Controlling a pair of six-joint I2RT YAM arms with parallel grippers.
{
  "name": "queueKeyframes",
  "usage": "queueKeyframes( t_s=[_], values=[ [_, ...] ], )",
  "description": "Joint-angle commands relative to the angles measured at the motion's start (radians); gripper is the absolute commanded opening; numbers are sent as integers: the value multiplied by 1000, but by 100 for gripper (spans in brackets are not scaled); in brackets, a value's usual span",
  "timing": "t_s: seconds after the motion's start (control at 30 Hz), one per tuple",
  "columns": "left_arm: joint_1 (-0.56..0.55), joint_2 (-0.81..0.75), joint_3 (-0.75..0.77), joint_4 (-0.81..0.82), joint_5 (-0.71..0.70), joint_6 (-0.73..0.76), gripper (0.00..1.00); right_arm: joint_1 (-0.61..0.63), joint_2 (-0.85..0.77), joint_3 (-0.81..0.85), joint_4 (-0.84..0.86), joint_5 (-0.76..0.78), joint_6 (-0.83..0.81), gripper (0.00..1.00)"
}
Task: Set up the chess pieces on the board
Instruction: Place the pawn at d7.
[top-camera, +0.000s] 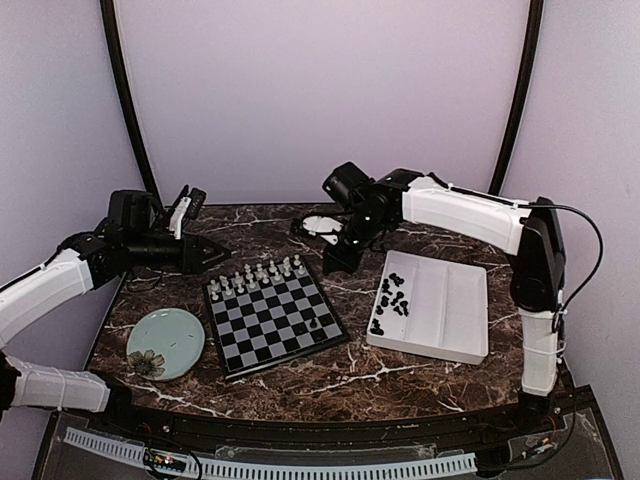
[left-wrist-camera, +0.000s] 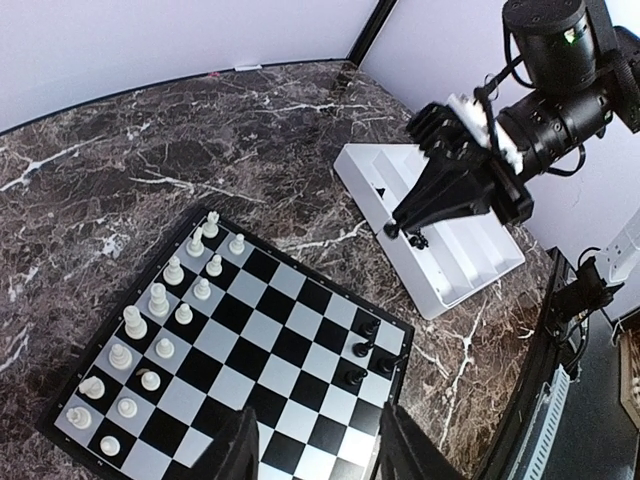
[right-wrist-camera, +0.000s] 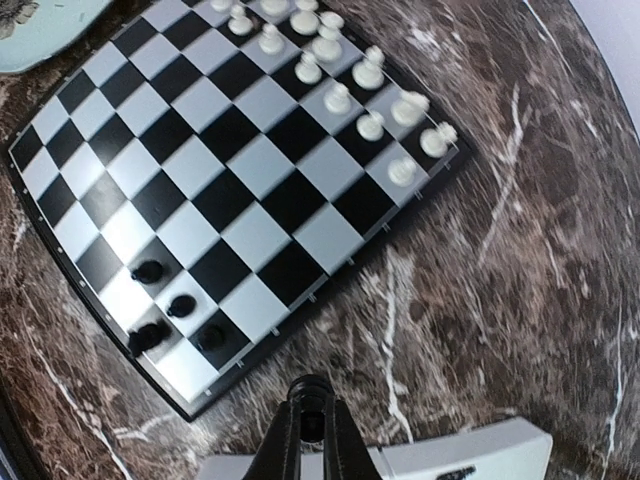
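Black piece (right-wrist-camera: 312, 402) in right pincer (right-wrist-camera: 312, 432), beside board (right-wrist-camera: 240, 190)

This looks like a robot lab's test booth: a dark marble tabletop (top-camera: 400, 372) closed in by plain lilac walls (top-camera: 320, 90) and two curved black poles (top-camera: 518, 95), a left arm (top-camera: 45, 290) and right arm (top-camera: 465, 215) bolted at its near edge, and a loose cable (top-camera: 600, 247) looping off the right one.

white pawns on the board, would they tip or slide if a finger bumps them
Probably won't tip easily: the white pawns stand squat on wide bases. Likely light, being tiny, so a graze could knock close neighbours. The board looks matt, but sliding is possible.
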Motion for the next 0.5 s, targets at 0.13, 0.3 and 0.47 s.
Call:
queueKeyframes(
  t_s=[0.13, 0.3, 0.47],
  values=[
    [2, -103, -30, 52, -16, 23, 43, 148, 167, 166, -51, -45, -10, 8],
    [2, -133, -32, 51, -72, 21, 43, 204, 244, 208, -64, -61, -10, 8],
    [3, -171, -47, 75, -89, 22, 43, 231, 308, 256, -75, -73, -2, 8]
  ],
)
